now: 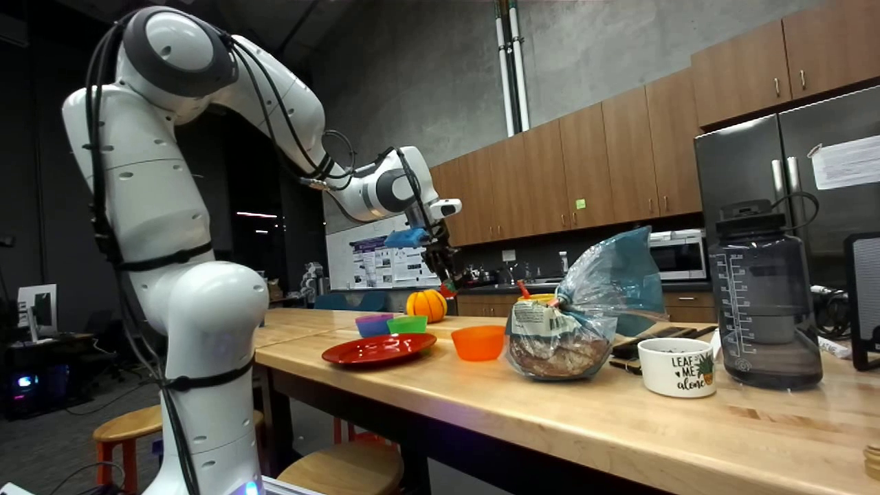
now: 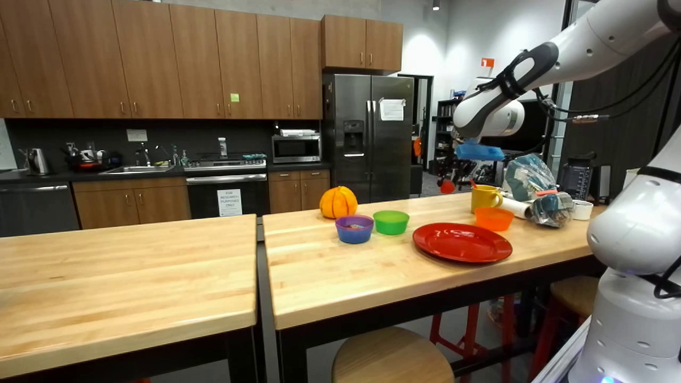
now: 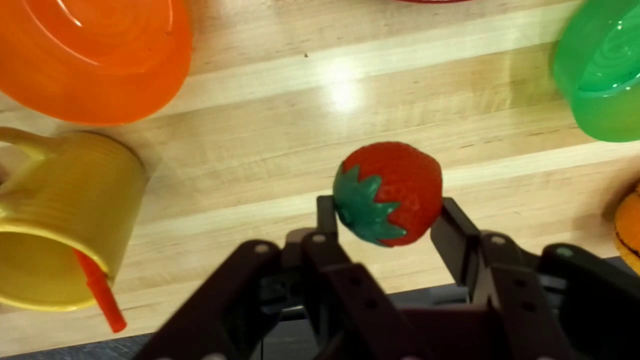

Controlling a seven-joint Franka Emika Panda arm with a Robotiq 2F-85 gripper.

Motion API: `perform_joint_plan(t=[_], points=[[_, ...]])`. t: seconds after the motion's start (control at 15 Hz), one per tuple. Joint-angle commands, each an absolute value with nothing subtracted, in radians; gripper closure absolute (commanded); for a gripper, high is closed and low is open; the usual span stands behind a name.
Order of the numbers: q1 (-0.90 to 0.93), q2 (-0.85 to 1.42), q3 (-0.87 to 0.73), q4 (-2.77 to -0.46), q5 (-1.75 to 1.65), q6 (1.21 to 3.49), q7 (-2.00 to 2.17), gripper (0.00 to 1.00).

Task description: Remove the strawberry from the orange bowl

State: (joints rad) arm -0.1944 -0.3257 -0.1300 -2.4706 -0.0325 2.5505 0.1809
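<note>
The strawberry [image 3: 395, 190] is red with a green leafy cap. My gripper [image 3: 388, 214] is shut on it, with one finger pad against each side. In the exterior views the strawberry [image 1: 447, 289] [image 2: 447, 187] hangs from the gripper [image 1: 445, 275] [image 2: 451, 176], above the table. The orange bowl [image 3: 95, 65] stands at the top left of the wrist view, and its visible inside holds nothing. The bowl also stands on the table in both exterior views [image 1: 479, 344] [image 2: 495, 219]. The strawberry is beside the bowl in the wrist view, not over it.
A yellow mug [image 3: 85, 190] with a red stick stands near the orange bowl. A green bowl [image 2: 391, 222], a purple-blue bowl [image 2: 355, 230], an orange pumpkin [image 2: 338, 202] and a red plate [image 2: 462, 242] are on the table [image 3: 250, 165]. A bagged loaf [image 1: 560, 344] sits beside the orange bowl.
</note>
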Motion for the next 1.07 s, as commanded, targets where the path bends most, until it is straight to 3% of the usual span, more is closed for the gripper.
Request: perform_joint_plan(t=[0.0, 0.6, 0.67, 0.73, 0.87, 1.0], points=[[-0.169, -0.242, -0.152, -2.483, 0.015, 2.633, 0.097, 0.74], [-0.154, -0.084, -0.155, -2.497, 0.115, 2.773, -0.014, 0.74], [-0.156, -0.082, -0.154, -2.497, 0.117, 2.776, -0.017, 0.46], [-0.158, -0.086, -0.154, -2.500, 0.114, 2.776, -0.020, 0.23], [-0.160, -0.106, -0.155, -2.506, 0.112, 2.763, -0.024, 0.20], [-0.162, -0.133, -0.158, -2.512, 0.109, 2.735, -0.028, 0.11]])
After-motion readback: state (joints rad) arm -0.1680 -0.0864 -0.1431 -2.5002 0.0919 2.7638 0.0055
